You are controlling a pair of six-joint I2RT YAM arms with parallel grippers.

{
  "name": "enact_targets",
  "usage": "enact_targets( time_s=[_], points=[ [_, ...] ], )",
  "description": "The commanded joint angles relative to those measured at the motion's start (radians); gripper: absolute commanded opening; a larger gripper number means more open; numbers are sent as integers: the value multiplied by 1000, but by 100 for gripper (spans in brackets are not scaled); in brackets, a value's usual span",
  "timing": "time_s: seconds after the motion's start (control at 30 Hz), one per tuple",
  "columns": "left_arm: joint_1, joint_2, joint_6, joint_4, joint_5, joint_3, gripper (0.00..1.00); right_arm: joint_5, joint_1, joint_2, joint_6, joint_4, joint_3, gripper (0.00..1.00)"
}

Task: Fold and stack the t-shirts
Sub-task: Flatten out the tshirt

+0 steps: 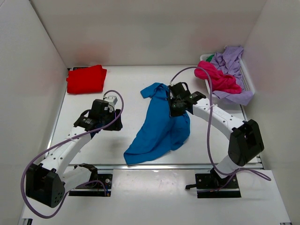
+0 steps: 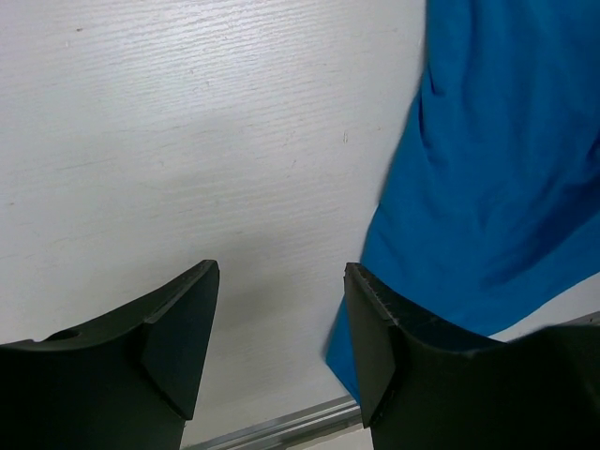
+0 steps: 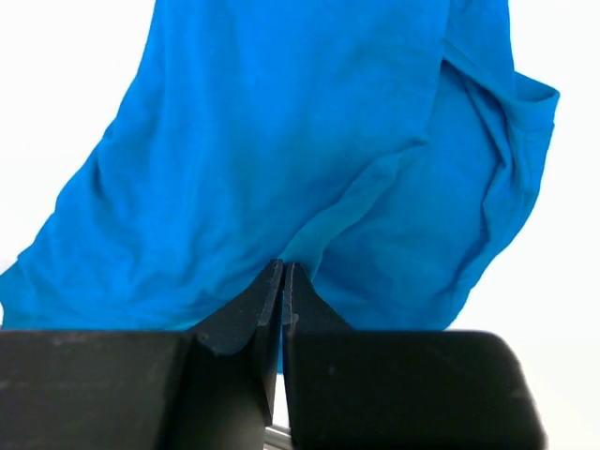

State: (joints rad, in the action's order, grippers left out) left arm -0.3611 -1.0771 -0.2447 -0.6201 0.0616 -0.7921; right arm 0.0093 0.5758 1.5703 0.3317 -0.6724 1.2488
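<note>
A bright blue t-shirt (image 1: pixel 157 129) lies crumpled and stretched out lengthwise mid-table. My right gripper (image 1: pixel 176 109) is at its right edge, shut above the blue cloth (image 3: pixel 309 141); the jaws (image 3: pixel 282 272) meet with nothing between them. My left gripper (image 1: pixel 116 123) hovers left of the shirt, open and empty (image 2: pixel 281 272), with the blue shirt's edge (image 2: pixel 497 169) just beyond its right finger. A folded red t-shirt (image 1: pixel 86 78) rests at the back left. A magenta pink t-shirt (image 1: pixel 218 77) and a lilac one (image 1: pixel 232 58) are heaped at the back right.
The white slatted basket (image 1: pixel 247 79) holding the pink and lilac shirts stands in the back right corner. White walls enclose the table on three sides. A metal rail (image 1: pixel 154 165) runs along the near edge in front of the arm bases.
</note>
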Motion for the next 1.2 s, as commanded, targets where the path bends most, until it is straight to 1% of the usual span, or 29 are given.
enact_targets(
  time_s=[0.0,0.13,0.2,0.23,0.27,0.3,0.33,0.37,0.43,0.47,0.5,0.53,0.57,0.63,0.67,0.73,0.77,0.83,0.9,0.93,1.0,1.03,1.07,1.1,1.13,1.17],
  points=[
    [13,31,5,11,29,11,68,17,12,45,-3,-50,46,1],
    [28,37,-1,14,18,16,67,2,29,79,-2,-52,112,0],
    [45,55,-2,22,3,14,66,3,39,134,-13,-53,206,0],
    [63,63,-16,20,-3,24,66,-40,44,157,-25,-61,250,0],
    [86,83,-24,16,-9,24,66,-28,70,206,-43,-78,361,0],
    [100,91,-24,7,-3,21,66,-14,91,255,-58,-107,502,0],
    [140,106,-28,5,-3,18,66,-9,111,328,-92,-136,661,0],
    [148,112,-24,2,0,17,66,-9,116,367,-102,-154,748,0],
    [145,131,-28,2,9,7,66,-46,113,572,-128,-219,1164,0],
    [133,137,-34,-10,4,2,66,-73,105,630,-134,-239,1277,0],
    [122,135,-36,-15,-5,-7,67,-112,82,739,-149,-233,1471,0],
    [113,138,-50,-21,-11,-7,67,-112,78,805,-143,-207,1564,7],
    [97,140,-56,-23,0,-10,67,-94,61,792,-132,-178,1525,23],
    [97,134,-47,-50,40,-19,68,-36,42,740,-134,-96,1383,43],
    [94,129,-39,-65,52,-18,69,18,36,731,-138,-99,1358,48],
    [82,117,-19,-92,57,-7,65,93,26,723,-175,-157,1360,55],
    [56,109,-18,-121,37,8,62,168,13,729,-183,-281,1420,56],
    [47,94,-13,-148,38,24,61,204,9,714,-172,-363,1431,54],
    [5,79,-28,-165,35,40,61,227,-7,646,-163,-392,1317,53],
    [-39,63,-37,-173,0,33,61,265,-11,592,-164,-410,1219,52],
    [-56,16,-62,-176,15,21,61,300,-24,466,-140,-414,1004,50],
    [-53,-1,-76,-173,53,31,61,287,-40,432,-137,-406,938,48],
    [-55,-26,-100,-137,101,36,62,258,-57,359,-137,-367,791,48],
    [-62,-64,-122,-109,104,50,62,214,-65,276,-135,-305,632,48],
    [-90,-75,-151,-74,100,50,64,193,-73,236,-132,-274,562,49],
    [-99,-113,-165,-64,84,54,66,155,-85,164,-131,-221,434,48]
  ],
)
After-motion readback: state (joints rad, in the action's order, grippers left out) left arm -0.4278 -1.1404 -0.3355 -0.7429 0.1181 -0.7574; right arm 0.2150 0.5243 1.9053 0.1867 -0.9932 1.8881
